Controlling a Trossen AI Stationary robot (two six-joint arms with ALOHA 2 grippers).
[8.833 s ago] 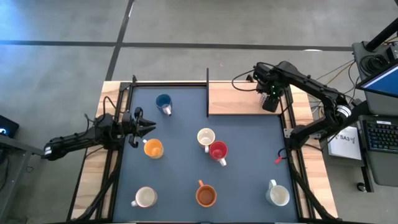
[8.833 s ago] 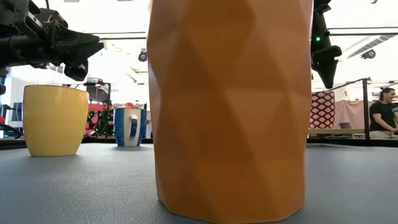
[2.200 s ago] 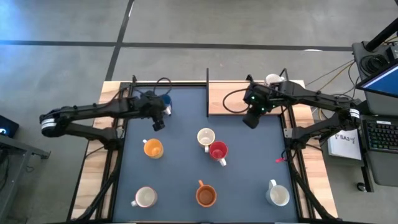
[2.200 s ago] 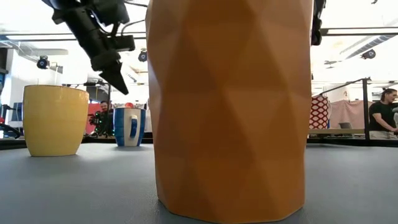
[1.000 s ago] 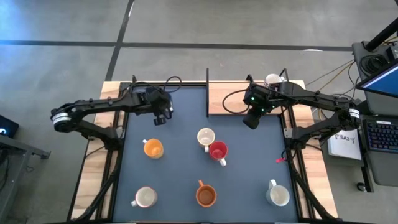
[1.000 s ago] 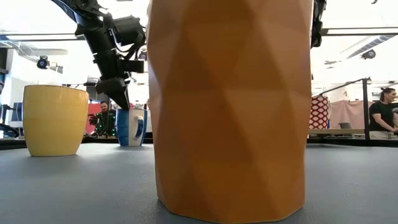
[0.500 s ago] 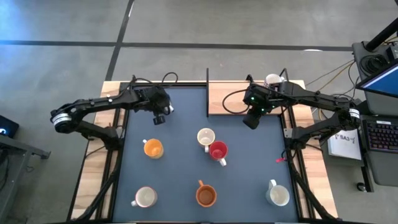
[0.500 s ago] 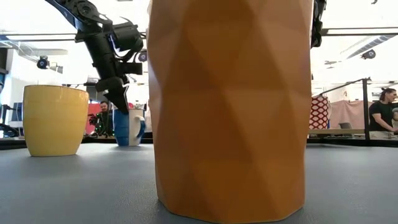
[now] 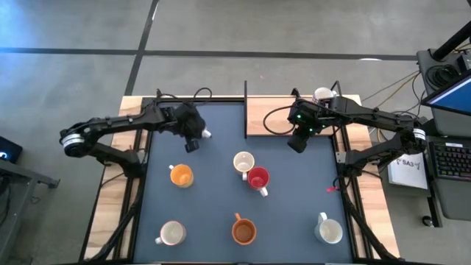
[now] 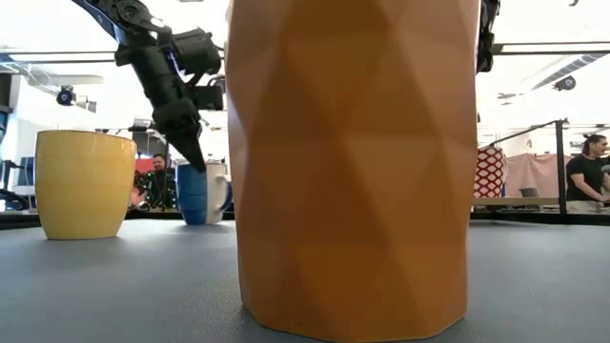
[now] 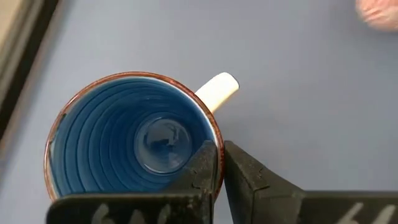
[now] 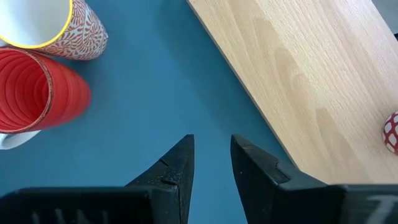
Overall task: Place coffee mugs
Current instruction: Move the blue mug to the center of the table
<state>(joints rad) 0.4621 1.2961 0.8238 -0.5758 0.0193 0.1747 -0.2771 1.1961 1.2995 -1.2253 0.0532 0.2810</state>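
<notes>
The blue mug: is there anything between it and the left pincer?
Nothing visible. The left pincer is already shut on the rim of the blue mug, one finger inside and one outside, beside the white handle. The right pincer hangs at the edge of the wooden board.

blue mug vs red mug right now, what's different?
The blue mug has the left gripper shut on its rim, one finger inside; the red mug stands free. The blue mug stands alone near the mat's far left; the red mug stands against a patterned mug. Both are upright.
</notes>
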